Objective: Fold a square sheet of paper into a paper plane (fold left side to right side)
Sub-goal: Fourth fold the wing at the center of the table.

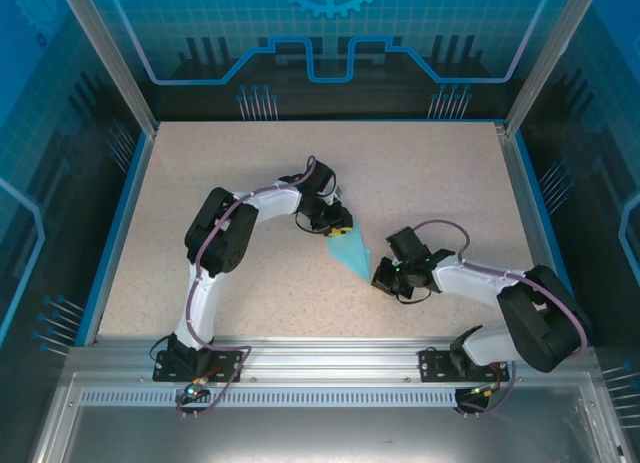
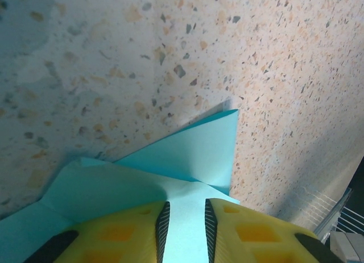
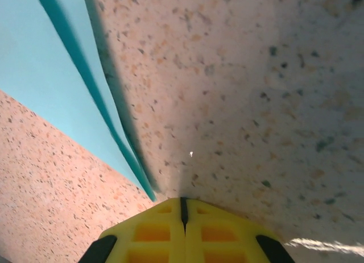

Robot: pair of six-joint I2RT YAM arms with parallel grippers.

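Arms bend inward: left gripper [image 2: 183, 212] slightly parted over paper [image 1: 352, 255], right gripper [image 3: 183, 205] clenched.

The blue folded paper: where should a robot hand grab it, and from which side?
Probably the wide end of the paper, from the far side, where the left gripper sits: folded flaps there seem to lift off the table, giving an edge to pinch. The other end, by the shut right gripper, tapers to a thin point, offering little hold.
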